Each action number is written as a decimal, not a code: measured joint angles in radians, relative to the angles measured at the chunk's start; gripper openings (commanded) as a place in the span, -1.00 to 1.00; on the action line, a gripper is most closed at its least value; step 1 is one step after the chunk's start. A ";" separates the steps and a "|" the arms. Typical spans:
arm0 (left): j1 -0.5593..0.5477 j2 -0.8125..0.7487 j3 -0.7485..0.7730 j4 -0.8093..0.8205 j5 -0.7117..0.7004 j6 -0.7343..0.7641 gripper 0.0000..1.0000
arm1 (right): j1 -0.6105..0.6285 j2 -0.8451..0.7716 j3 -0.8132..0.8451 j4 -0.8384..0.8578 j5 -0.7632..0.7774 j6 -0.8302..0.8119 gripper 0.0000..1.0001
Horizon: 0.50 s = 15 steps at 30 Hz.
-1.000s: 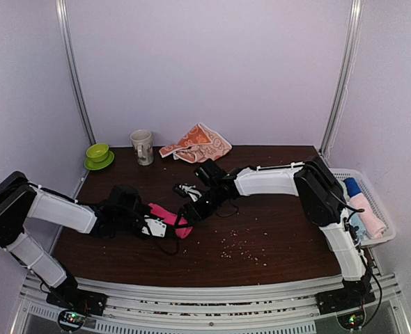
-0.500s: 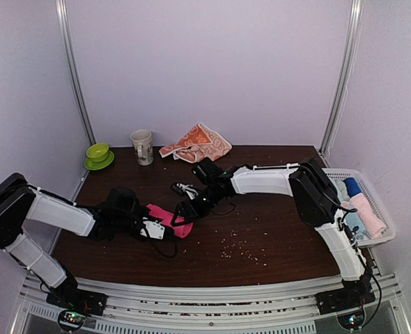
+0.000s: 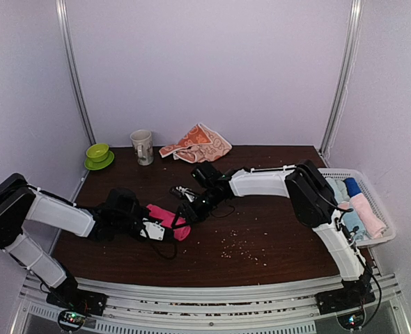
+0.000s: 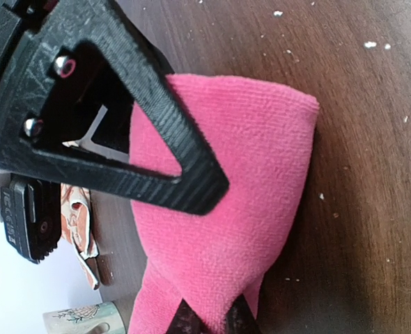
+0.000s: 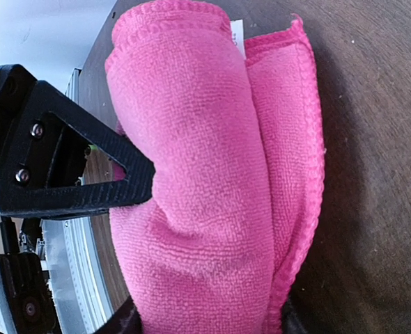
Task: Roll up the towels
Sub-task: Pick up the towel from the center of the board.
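The pink towel (image 5: 205, 174) lies as a loose, half-made roll between the two tools. The right gripper (image 5: 150, 188) is clamped about its thick middle, one finger pressing a dent into the roll. The left gripper (image 4: 212, 198) is pinched nearly closed on the thinner end facing it. With both holding the same soft cloth, a pull from either could, I judge, tug the layers apart and let the outer flap on the far side of the roll from the right finger spring loose. A squeeze this deep may also flatten the roll rather than turn it. The orange towel (image 3: 195, 144) sits crumpled well beyond both tools, not yet rolled. Each wrist view shows only the tips of its own gripper's fingers, at the bottom edge, so how much fabric is truly caught is unclear. From above, the arms cover most of the pink cloth.
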 measured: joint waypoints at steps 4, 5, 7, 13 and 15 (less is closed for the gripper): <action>-0.003 0.000 -0.003 0.006 -0.005 0.003 -0.80 | 0.000 0.002 0.000 0.004 -0.010 0.013 -0.44; -0.003 0.000 -0.003 0.006 -0.006 0.002 -0.76 | 0.000 0.002 0.000 0.005 -0.012 0.018 -0.58; -0.004 0.000 -0.003 0.007 -0.008 -0.003 -0.58 | 0.000 0.002 0.000 0.009 -0.013 0.031 -0.85; 0.006 -0.068 0.001 -0.065 0.009 -0.064 0.02 | -0.002 0.001 -0.012 0.033 -0.010 0.030 -1.00; 0.023 -0.118 0.009 -0.114 0.040 -0.088 0.25 | -0.009 -0.010 -0.037 0.060 -0.003 0.029 -1.00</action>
